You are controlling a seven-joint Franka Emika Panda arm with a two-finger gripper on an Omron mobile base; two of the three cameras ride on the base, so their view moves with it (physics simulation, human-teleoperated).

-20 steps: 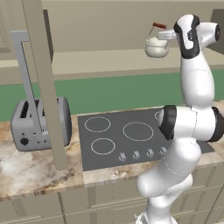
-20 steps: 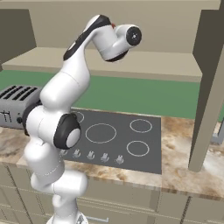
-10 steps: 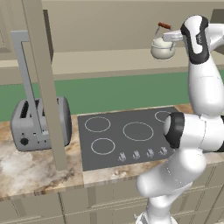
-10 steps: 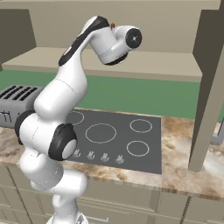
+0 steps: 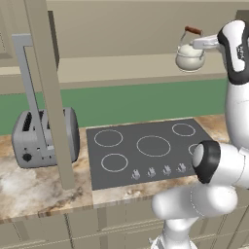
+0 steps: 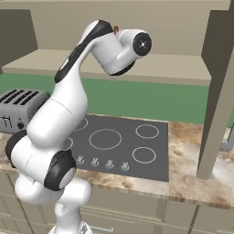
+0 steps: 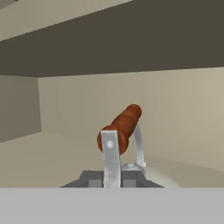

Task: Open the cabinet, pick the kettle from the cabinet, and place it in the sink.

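Seen from the left base camera, going left to right: an open cabinet door [image 5: 46, 92] stands edge-on with its long silver bar handle [image 5: 29, 92], in front of a grey toaster [image 5: 44, 138] at the left end of the marble counter [image 5: 29, 194]. A black cooktop [image 5: 146, 153] fills the counter's middle. Up at the right, the cream-white kettle [image 5: 189, 56] hangs in the air just above the front edge of the cabinet's shelf [image 5: 121, 68], carried by the white arm. The gripper [image 5: 203, 43] is pinched shut on the kettle's handle; in the hand view the reddish-brown wooden grip [image 7: 121, 127] sits just beyond the fingertips.

The step in hand looks like the carry: cabinet open, kettle lifted, placing not yet done. The next move likely calls for drawing the kettle clear of the shelf, then travelling to the sink, keeping it level.
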